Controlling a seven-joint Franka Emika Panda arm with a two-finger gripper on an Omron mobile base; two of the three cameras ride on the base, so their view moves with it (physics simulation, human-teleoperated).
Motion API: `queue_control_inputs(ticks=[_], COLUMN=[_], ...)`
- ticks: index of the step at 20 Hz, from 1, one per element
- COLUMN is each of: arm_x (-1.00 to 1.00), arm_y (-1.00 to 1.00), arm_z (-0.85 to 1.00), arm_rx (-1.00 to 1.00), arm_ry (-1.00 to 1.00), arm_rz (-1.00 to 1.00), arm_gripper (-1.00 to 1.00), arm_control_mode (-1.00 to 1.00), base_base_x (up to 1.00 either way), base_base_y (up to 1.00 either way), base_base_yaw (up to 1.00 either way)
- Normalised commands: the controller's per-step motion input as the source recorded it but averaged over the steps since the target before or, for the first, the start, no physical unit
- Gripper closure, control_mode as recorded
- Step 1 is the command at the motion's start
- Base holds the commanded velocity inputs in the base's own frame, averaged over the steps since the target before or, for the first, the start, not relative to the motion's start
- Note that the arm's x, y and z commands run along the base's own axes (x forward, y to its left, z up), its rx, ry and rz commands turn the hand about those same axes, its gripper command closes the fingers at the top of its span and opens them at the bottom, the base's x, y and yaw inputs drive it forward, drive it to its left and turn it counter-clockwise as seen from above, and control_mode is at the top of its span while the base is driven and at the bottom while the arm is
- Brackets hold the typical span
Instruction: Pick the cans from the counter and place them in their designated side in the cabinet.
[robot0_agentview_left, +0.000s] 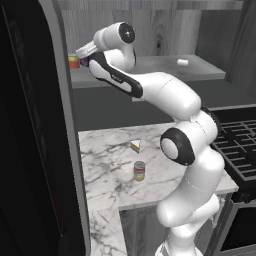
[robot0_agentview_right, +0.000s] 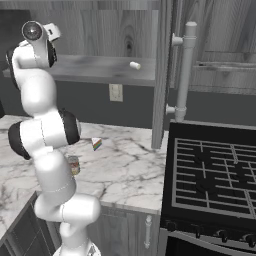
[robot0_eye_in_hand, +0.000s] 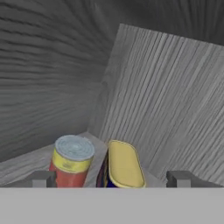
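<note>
- Gripper (robot0_eye_in_hand: 111, 178) raised at the far left end of the cabinet (robot0_agentview_left: 165, 30); fingers spread wide, nothing held.
- In the hand view, boxy blue can (robot0_eye_in_hand: 123, 165) with the yellow top between the 2 fingertips, at 6 o'clock, on the shelf (robot0_agentview_left: 165, 67) near the back corner.
- Just beside it, toward 8 o'clock, a short red-and-yellow can (robot0_eye_in_hand: 71, 161), seemingly already shelved.
- Judged: 1 of 2 cans looks placed, fingers apart around it, not gripping.
- Round can (robot0_agentview_left: 139, 171) with the silvery top upright on the counter (robot0_agentview_left: 105, 150), at 6 o'clock from the striped wedge (robot0_agentview_left: 135, 145), near it but apart.
- Small white piece (robot0_agentview_left: 182, 62) on the shelf, toward 3 o'clock, well apart from the cans.
- Left to do, by the look of it: fetch the round can, set it on its side of the cabinet.
</note>
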Motion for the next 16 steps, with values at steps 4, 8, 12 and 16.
queue_control_inputs(ticks=[4, 8, 12, 16], arm_x=[-0.39, -0.43, -0.50, -0.58], arm_y=[-0.22, -0.36, -0.37, -0.38], arm_z=[0.09, 0.19, 0.19, 0.20], arm_rx=[0.00, 0.00, 0.00, 0.00], arm_ry=[-0.17, -0.07, -0.02, 0.00], arm_rz=[0.04, 0.01, 0.00, 0.00], arm_gripper=[-1.00, -1.00, -1.00, -1.00], arm_control_mode=[-1.00, -1.00, -1.00, -1.00], base_base_x=[0.00, 0.00, 0.00, 0.00], base_base_y=[0.00, 0.00, 0.00, 0.00], base_base_yaw=[0.00, 0.00, 0.00, 0.00])
